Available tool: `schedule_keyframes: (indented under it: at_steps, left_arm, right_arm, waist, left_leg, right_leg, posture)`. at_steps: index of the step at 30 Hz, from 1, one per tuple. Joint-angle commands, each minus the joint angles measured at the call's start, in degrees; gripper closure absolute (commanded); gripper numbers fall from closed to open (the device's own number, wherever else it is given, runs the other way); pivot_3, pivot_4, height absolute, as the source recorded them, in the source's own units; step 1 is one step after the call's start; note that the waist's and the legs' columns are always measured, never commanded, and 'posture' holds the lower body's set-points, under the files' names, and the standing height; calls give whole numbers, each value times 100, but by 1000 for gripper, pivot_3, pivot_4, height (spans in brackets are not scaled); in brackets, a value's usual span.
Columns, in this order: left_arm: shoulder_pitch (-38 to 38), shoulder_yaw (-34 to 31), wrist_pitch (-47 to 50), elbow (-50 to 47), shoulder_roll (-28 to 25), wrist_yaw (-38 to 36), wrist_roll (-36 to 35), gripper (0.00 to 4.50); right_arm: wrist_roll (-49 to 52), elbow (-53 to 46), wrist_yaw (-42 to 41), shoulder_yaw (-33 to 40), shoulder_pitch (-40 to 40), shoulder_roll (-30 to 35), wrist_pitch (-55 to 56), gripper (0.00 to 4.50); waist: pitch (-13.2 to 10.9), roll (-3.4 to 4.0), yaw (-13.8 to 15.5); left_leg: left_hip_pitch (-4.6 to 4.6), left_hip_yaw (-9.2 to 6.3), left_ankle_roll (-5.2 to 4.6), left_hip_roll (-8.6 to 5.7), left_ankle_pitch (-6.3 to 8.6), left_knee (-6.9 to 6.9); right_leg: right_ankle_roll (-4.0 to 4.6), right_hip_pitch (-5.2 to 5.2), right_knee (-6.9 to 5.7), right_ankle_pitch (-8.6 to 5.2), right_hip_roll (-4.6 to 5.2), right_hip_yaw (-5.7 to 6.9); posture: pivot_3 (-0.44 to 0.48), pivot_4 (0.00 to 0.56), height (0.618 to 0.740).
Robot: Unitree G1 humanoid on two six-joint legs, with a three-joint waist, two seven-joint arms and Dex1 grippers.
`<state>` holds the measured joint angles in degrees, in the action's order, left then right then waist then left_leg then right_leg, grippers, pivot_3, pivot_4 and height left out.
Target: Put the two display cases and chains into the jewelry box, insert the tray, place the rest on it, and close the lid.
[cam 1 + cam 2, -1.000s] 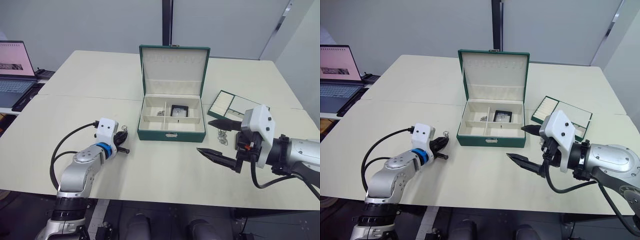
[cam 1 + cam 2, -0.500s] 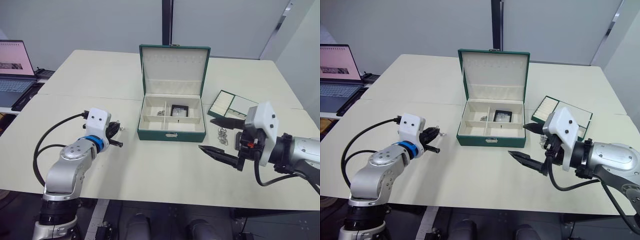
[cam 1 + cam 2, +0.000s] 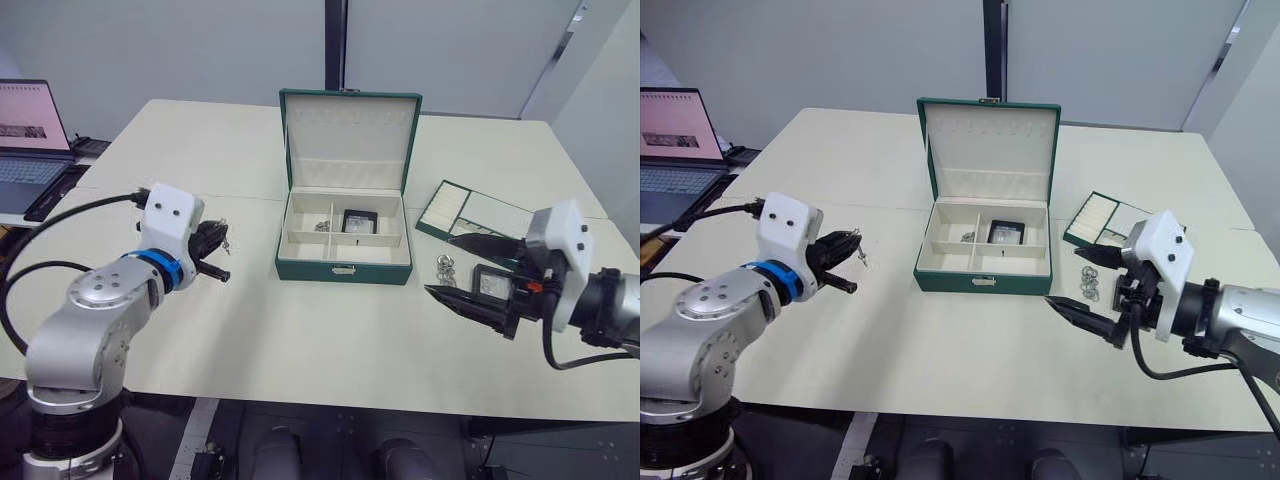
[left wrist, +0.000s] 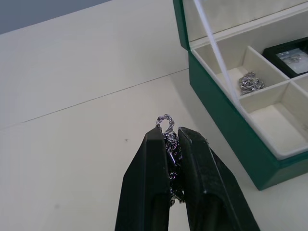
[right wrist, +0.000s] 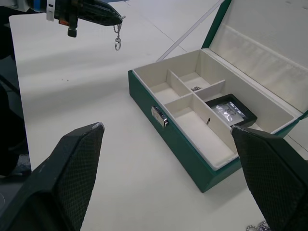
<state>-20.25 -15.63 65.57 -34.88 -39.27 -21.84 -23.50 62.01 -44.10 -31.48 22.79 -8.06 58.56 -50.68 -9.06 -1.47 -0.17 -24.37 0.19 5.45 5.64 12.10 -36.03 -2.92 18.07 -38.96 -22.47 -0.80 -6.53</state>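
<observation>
From the head, we see our left gripper (image 3: 222, 250) raised left of the jewelry box (image 3: 343, 268), fingers pinched on a chain (image 4: 168, 138). Our right wrist shows its fingers (image 5: 72, 163) spread wide, empty, near the box's front.

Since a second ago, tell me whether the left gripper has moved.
Yes. The left gripper, shut on a chain, has risen off the table and swung outward, away from the jewelry box.

Left pincer (image 4: 169, 139) clamped, raised; right pincer (image 3: 468, 270) agape, higher
</observation>
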Motion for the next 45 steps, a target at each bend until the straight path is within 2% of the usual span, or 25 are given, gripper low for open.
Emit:
schedule_keyframes:
  at_steps: [1, 6, 12, 20, 25, 34, 39, 45]
  left_arm:
    - [-289, -145, 515, -437, -392, -317, -435, 4428]
    - [-752, 19, 992, -457, -763, -589, -869, 4428]
    - [-1189, 291, 1009, -153, -805, -655, -981, 4428]
    - [-1960, 1075, 851, 436, -513, -617, -914, 4428]
    - [-2399, 1675, 507, 969, -239, -481, -561, 4428]
    - [-2453, 2290, -316, 1724, 251, -495, -3, 4428]
    - [-2359, 2605, -928, 2287, 557, -568, 346, 4428]
    - [-2211, 2853, -1362, 2644, 689, -708, 705, 4428]
  right_arm:
    - [-10, 61, -194, 472, 100, 116, 109, 0]
    - [-26, 77, -304, 823, 363, 97, 120, 0]
    - [95, -84, -216, 1021, 551, 20, 148, 0]
    - [263, -224, 19, 865, 456, -56, 184, 0]
    - [266, -243, 123, 727, 389, -60, 212, 0]
    - [191, -263, 182, 710, 485, 0, 211, 0]
    - [19, -146, 191, 458, 267, 64, 225, 0]
    - [-109, -124, 156, 306, 150, 88, 206, 0]
  waist:
    - [-2, -3, -4]
    - [-5, -5, -1]
    - [-6, -6, -6]
    - [-8, -8, 8]
    - [-8, -8, 7]
    - [-8, -8, 19]
    - [-8, -7, 13]
    - [-8, -7, 19]
  left_leg:
    - [0, 0, -1, 0, 0, 0]
    - [0, -1, -2, -1, 1, 1]
    - [1, -1, 0, -1, 0, 0]
    - [-1, -1, 1, -4, -1, -1]
    - [-1, -1, 1, -4, -1, -1]
    - [-2, 1, 7, -5, -5, -2]
    - [-2, 1, 7, -5, -5, -2]
    - [-3, 1, 7, -5, -5, -2]
  right_leg:
    - [0, 0, 0, 0, 0, 0]
    - [0, 0, 1, 0, -1, 1]
    - [0, 0, 1, 0, -2, -1]
    - [0, -2, 2, 0, -1, 0]
    - [0, -1, 1, 0, -1, -2]
    - [0, -1, 1, 0, -2, -4]
    - [0, -1, 0, 0, -2, -4]
    - [0, 0, 0, 0, -2, -3]
  posture:
    - [0, 150, 726]
    - [0, 150, 726]
    - [0, 150, 726]
    - [0, 150, 726]
    - [0, 150, 726]
    - [0, 150, 726]
    - [0, 150, 726]
    - [0, 150, 726]
